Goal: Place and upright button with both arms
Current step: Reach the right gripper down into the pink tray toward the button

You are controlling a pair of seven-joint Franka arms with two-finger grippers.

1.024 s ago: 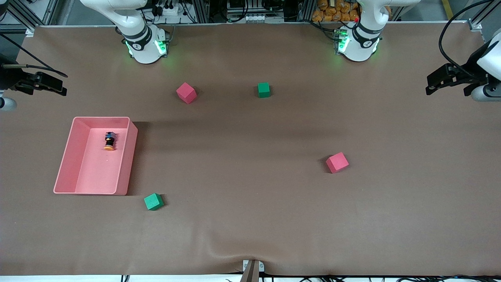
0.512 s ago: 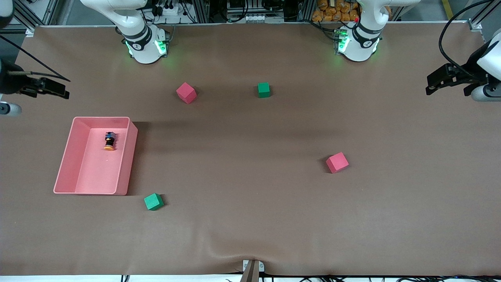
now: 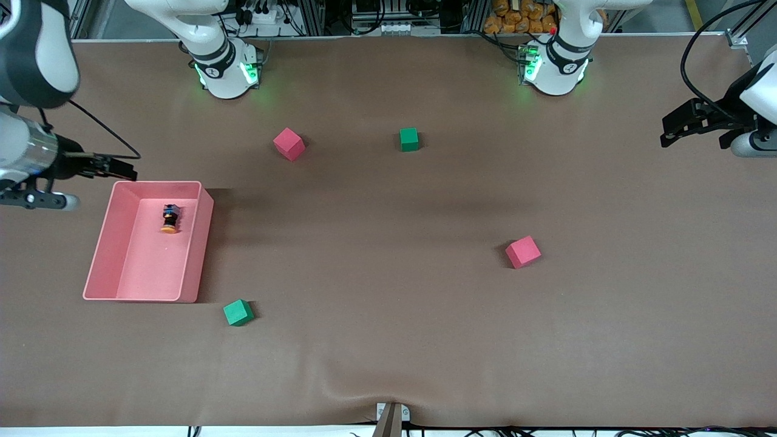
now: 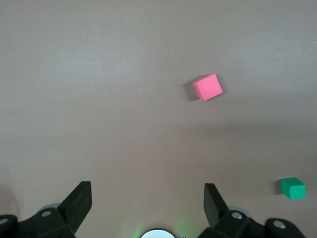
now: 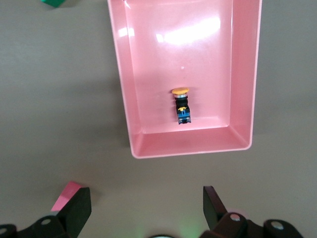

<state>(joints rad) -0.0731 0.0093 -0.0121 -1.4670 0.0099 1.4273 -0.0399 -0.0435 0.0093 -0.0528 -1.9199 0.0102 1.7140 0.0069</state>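
The button (image 3: 170, 218) lies on its side in the pink bin (image 3: 195, 243), its orange cap toward the front camera. In the right wrist view the button (image 5: 182, 105) lies close to one short wall of the bin (image 5: 124, 89). My right gripper (image 3: 112, 167) is open and empty. It hangs over the mat just outside that short wall, its fingertips (image 5: 79, 206) apart from the bin. My left gripper (image 3: 680, 124) is open and empty and waits over the mat at the left arm's end of the table, its fingertips (image 4: 81, 198) wide apart.
On the mat lie a red cube (image 3: 289, 144), a green cube (image 3: 409, 139), a second red cube (image 3: 522, 252) and a second green cube (image 3: 238, 312) near the bin's corner. The left wrist view shows a red cube (image 4: 207, 87) and a green cube (image 4: 293, 188).
My right arm has swung in from the table's end toward the pink bin, and its gripper now hangs by the bin's short wall. The left arm has not moved.
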